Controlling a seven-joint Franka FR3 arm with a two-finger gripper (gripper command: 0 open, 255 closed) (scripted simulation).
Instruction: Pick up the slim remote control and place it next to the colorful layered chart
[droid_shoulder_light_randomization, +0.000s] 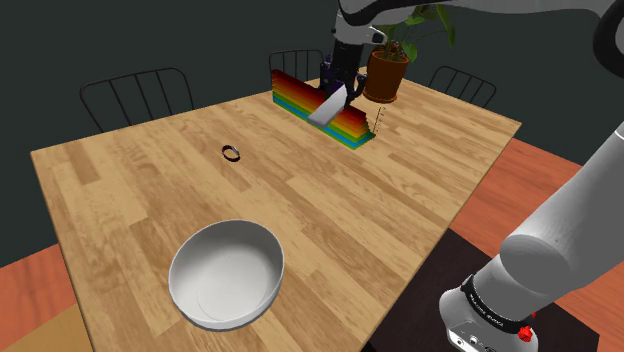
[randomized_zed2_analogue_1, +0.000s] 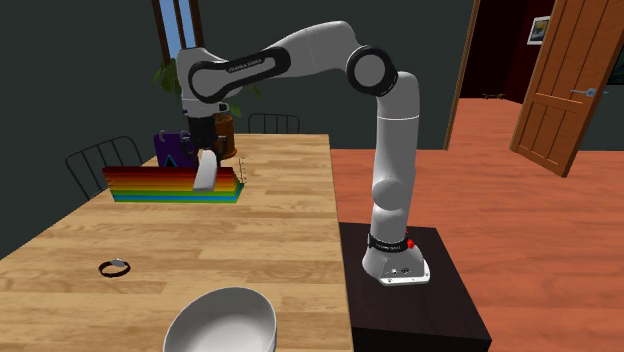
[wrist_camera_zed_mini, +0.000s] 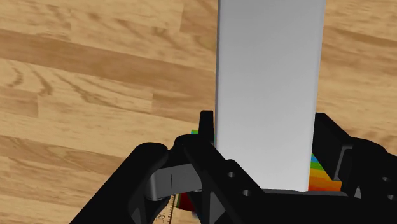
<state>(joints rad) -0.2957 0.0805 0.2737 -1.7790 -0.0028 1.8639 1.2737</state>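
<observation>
End effector (wrist_camera_zed_mini: 267, 137) clasps pale grey remote (wrist_camera_zed_mini: 270, 76) by rainbow chart (randomized_zed2_analogue_1: 160, 184).

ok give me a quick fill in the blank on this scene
1. The gripper is ____ on the remote.
2. The bowl on the table is ____ in colour.
3. In the shoulder view, ____ chairs stand beyond the table.

Missing words: shut; white; three
</observation>
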